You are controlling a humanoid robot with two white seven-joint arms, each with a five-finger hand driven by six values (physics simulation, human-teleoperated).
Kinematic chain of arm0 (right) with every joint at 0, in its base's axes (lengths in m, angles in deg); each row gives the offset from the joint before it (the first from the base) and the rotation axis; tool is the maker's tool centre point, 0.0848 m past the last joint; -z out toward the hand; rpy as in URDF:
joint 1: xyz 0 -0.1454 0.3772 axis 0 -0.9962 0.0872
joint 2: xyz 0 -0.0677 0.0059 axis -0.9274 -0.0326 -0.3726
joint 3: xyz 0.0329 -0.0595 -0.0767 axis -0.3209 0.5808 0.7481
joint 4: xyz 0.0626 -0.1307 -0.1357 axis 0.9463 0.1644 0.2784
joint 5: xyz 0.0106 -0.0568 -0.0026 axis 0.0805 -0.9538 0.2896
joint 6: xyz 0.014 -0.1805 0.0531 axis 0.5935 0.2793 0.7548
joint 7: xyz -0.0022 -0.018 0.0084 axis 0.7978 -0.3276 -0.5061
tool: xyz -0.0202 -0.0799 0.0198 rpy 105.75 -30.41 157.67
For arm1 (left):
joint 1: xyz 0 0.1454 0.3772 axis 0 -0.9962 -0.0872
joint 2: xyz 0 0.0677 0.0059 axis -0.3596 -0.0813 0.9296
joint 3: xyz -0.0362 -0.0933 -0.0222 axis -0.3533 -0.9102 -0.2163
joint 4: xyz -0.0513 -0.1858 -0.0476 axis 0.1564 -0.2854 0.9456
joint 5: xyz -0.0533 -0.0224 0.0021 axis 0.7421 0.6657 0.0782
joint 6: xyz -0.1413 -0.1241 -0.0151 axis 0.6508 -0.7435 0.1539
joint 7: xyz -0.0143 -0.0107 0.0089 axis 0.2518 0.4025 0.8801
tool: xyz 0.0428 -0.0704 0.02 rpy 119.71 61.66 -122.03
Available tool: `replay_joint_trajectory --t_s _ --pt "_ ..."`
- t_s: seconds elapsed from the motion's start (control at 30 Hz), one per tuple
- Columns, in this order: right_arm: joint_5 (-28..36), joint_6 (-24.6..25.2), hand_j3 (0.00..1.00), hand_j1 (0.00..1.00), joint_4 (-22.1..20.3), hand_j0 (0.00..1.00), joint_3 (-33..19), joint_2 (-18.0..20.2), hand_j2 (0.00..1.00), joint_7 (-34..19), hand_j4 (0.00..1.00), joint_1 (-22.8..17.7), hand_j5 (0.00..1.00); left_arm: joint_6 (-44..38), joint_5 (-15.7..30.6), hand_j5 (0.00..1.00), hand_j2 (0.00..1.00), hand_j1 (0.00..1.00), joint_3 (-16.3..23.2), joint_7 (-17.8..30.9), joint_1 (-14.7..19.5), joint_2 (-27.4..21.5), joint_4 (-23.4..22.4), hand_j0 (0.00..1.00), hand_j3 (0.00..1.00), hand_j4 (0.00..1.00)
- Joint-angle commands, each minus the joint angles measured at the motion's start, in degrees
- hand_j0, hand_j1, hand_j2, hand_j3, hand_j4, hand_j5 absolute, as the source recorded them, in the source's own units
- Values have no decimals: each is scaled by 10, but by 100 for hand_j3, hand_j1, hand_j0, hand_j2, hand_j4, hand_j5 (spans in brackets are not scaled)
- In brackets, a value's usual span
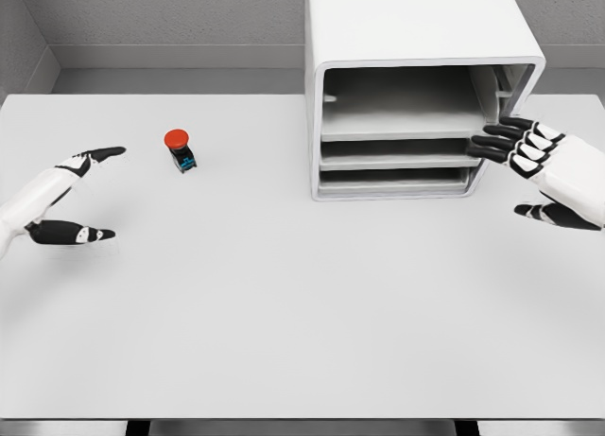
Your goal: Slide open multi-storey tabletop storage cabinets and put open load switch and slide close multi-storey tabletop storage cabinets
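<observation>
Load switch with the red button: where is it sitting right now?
In the head view, the load switch stands on the white table, left of centre toward the back, between the open left hand and the storage cabinet, touching neither.

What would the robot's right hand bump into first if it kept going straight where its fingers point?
Probably the white multi-storey storage cabinet: the right hand points left at its open front right edge, fingertips seemingly almost touching, though depth is unclear.
</observation>
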Motion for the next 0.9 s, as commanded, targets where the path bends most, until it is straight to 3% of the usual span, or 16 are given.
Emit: replay_joint_trajectory --t_s 0.0,0.2,0.43,0.57,0.73,0.87 --pt "9 -1 100 100 -1 100 6 -9 100 2 100 0 100 -1 9 100 100 100 -20 2 1 12 -3 100 100 100" --pt "6 -1 100 100 -1 100 18 -40 100 -2 100 11 100 -1 -1 100 100 100 -14 2 53 45 -43 100 100 100" --pt "-1 -1 100 100 -1 100 34 -84 100 -4 100 33 100 -1 -64 100 100 100 1 2 119 74 -90 100 100 100" --pt "-7 -1 100 100 0 100 72 -102 100 -4 100 74 100 -1 -102 100 100 100 5 2 141 77 -101 100 100 100" --pt "-5 -1 98 98 0 98 73 -105 98 -17 98 80 98 -1 -110 100 100 100 46 2 187 77 -157 100 100 100" --pt "-5 -1 87 87 0 87 73 -112 87 -20 87 84 87 -1 -143 100 100 100 53 2 214 90 -185 100 100 100"
